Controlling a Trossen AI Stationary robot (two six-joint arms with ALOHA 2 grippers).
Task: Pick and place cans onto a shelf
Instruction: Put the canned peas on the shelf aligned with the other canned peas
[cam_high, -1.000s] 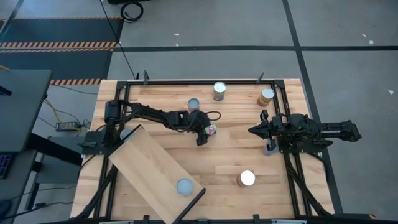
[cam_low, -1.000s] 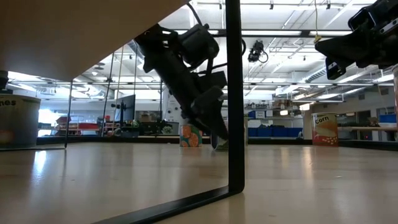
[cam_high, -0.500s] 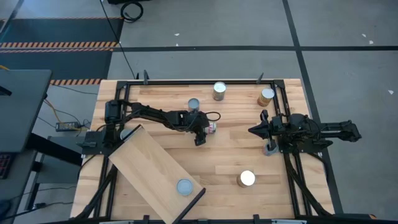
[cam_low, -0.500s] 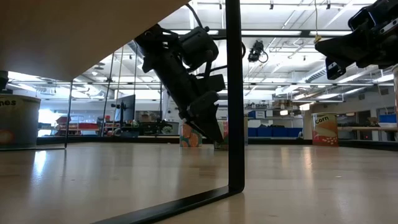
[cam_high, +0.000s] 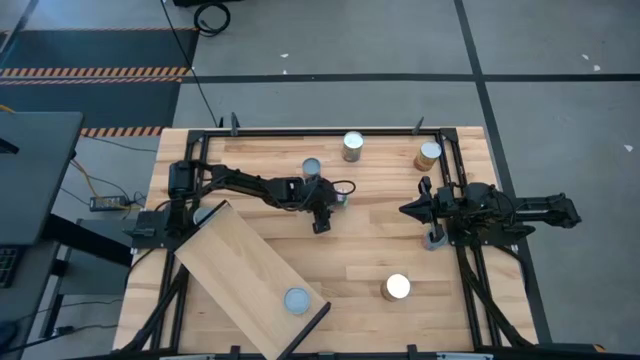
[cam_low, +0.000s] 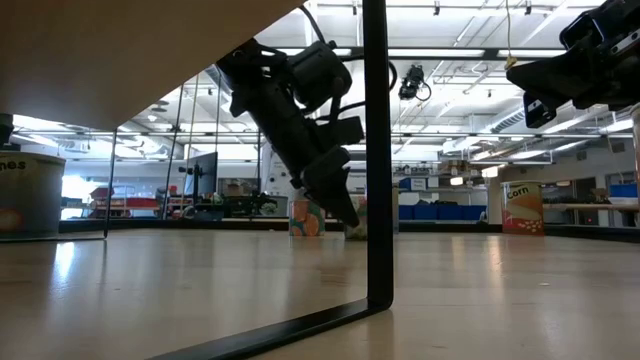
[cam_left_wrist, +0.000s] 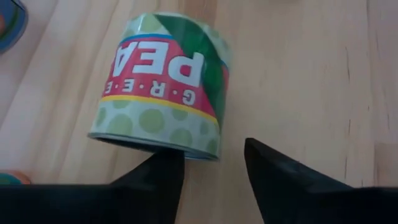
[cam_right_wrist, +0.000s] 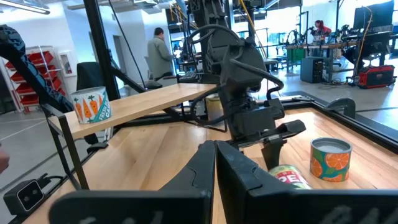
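High view: the left gripper reaches out over the middle of the tabletop, with a can lying on its side just beside its fingers. The shelf lies slanted at the left front of the table, a grey-topped can standing near its dark-barred end. Other cans stand apart: a grey-blue-topped one near the left arm, a silvery one at the far edge, a gold-topped one at the far right, and a bright white-topped one toward the near right. The right gripper waits by the table's right edge.

Low view: the left gripper slants down to just above the tabletop, with the shelf's dark bar upright in front. The right gripper hangs high at the upper right.

Left wrist view: a green peas can lies on its side on the wood. The two dark fingers stand partly apart at its near end, not clamped on it.

Right wrist view: the right gripper has its fingers pressed together, holding nothing. Beyond it are the peas can, an orange-labelled can, and a carrot-labelled can on the raised shelf.
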